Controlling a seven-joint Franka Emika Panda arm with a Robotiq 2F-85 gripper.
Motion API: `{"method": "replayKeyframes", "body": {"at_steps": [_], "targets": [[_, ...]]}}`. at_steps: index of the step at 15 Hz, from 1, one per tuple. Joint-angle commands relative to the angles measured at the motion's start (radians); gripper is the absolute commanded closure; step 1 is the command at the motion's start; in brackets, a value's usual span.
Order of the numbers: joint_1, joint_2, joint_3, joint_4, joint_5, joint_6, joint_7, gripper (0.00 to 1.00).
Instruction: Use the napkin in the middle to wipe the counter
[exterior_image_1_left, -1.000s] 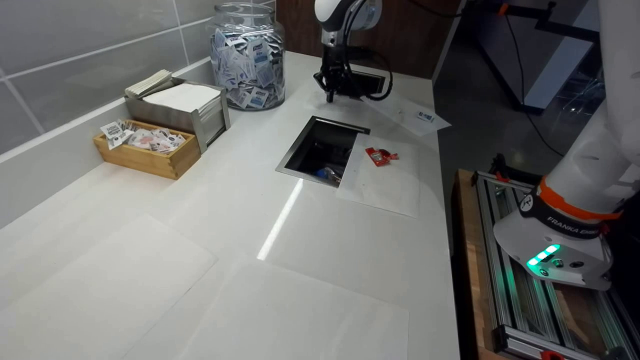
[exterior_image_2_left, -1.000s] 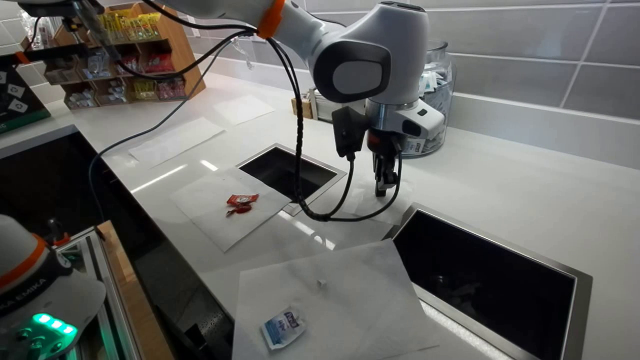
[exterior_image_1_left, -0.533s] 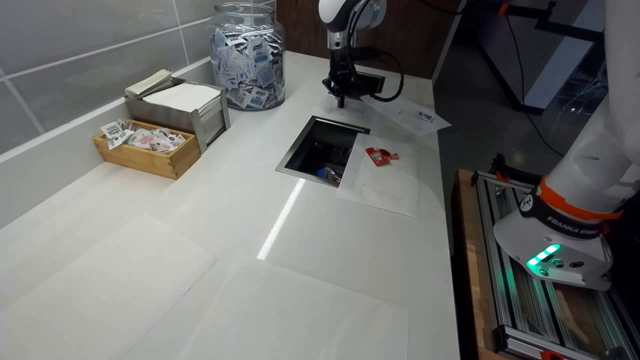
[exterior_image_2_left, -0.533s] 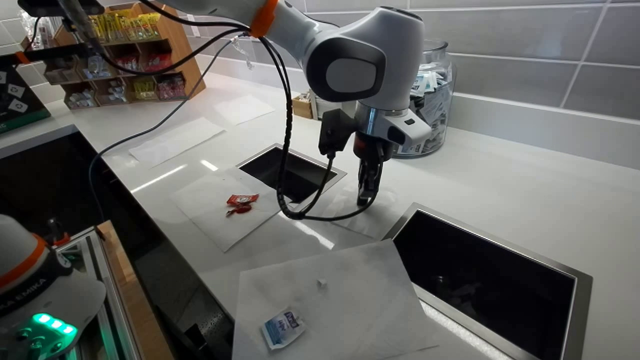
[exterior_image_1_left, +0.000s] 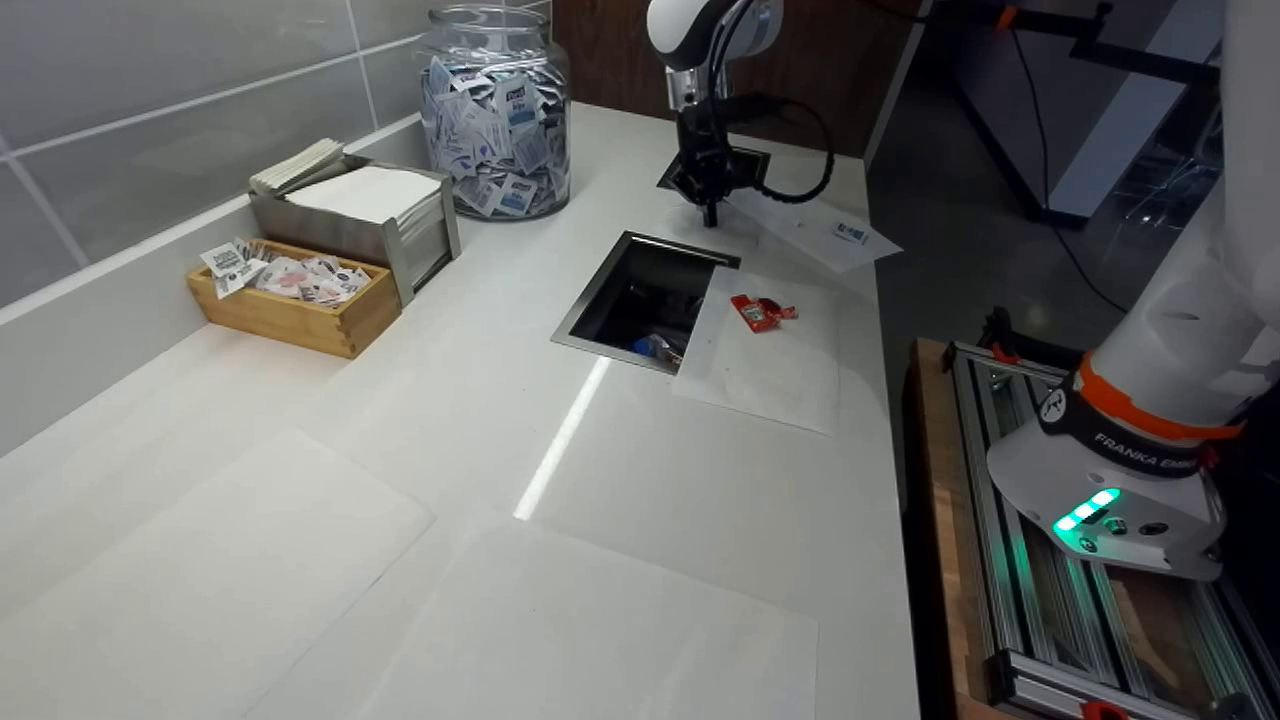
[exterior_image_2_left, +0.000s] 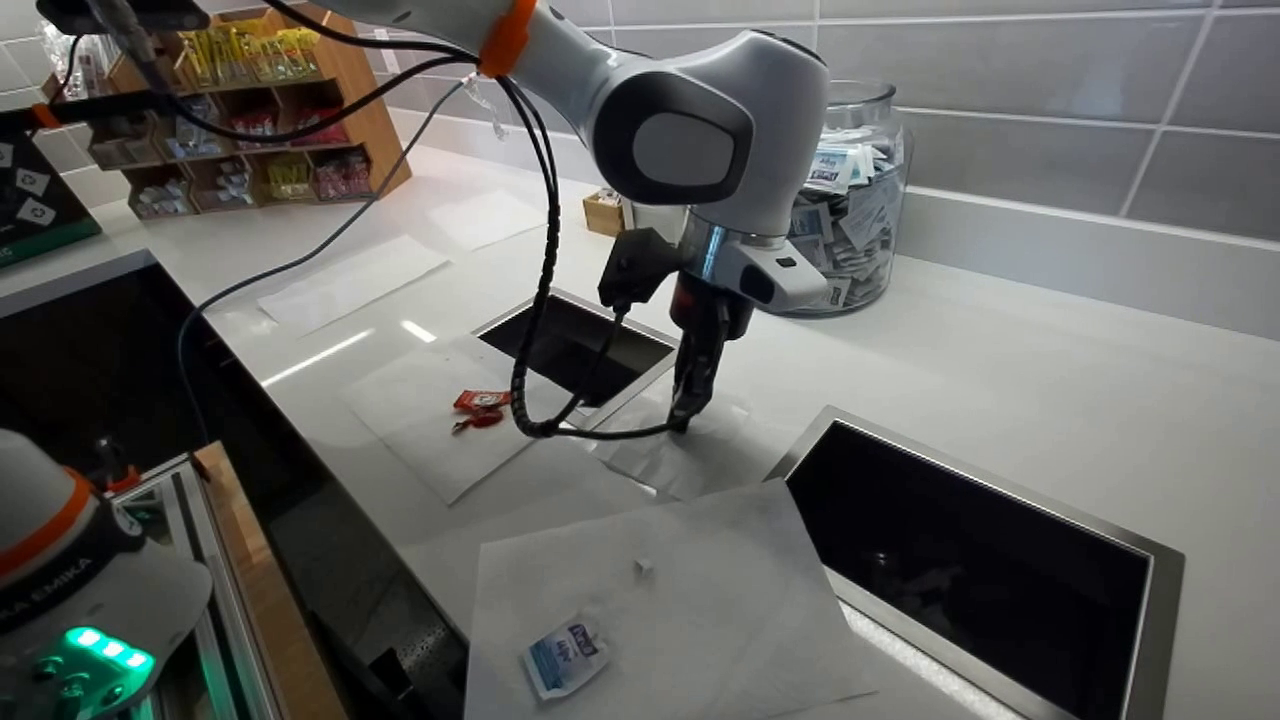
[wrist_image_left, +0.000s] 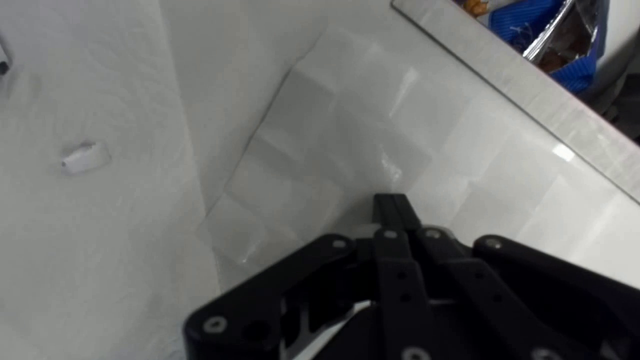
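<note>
The napkin (exterior_image_2_left: 725, 455) is a thin, pale, creased sheet lying flat on the glossy off-white counter (exterior_image_2_left: 1000, 340). It sits between the two bin openings. In the wrist view the napkin (wrist_image_left: 370, 145) shows a grid of fold squares, and its left corner meets a paper sheet's edge. My gripper (exterior_image_2_left: 680, 425) points down with its tips on the napkin. In the wrist view the gripper (wrist_image_left: 392, 200) has its fingers together, and I see no cloth between them. In an exterior view the gripper (exterior_image_1_left: 710, 222) is far back, and the napkin is hard to make out.
A metal-rimmed bin opening (exterior_image_1_left: 610, 352) lies beside the napkin; a larger one (exterior_image_2_left: 1165, 600) is on its other side. A paper sheet (exterior_image_2_left: 720, 620) holds a wipe packet (exterior_image_2_left: 566, 655). A red wrapper (exterior_image_2_left: 485, 400) lies on another sheet. A glass jar (exterior_image_1_left: 497, 140) stands by the wall.
The gripper has moved away from the wall side toward the counter's front edge, staying low. The napkin has slid along the counter with it. The sheets and wrapper have not moved.
</note>
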Motion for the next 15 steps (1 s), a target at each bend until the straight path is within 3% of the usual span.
{"method": "replayKeyframes", "body": {"at_steps": [1, 6, 12, 15], "targets": [[0.013, -0.007, -0.008, -0.036, -0.015, 0.002, 0.024, 1.00], [-0.015, 0.026, -0.005, 0.019, 0.034, 0.045, 0.033, 1.00], [-0.049, 0.044, -0.006, 0.040, 0.102, 0.242, 0.056, 1.00], [-0.054, 0.074, 0.016, 0.065, 0.151, 0.280, 0.046, 1.00]]}}
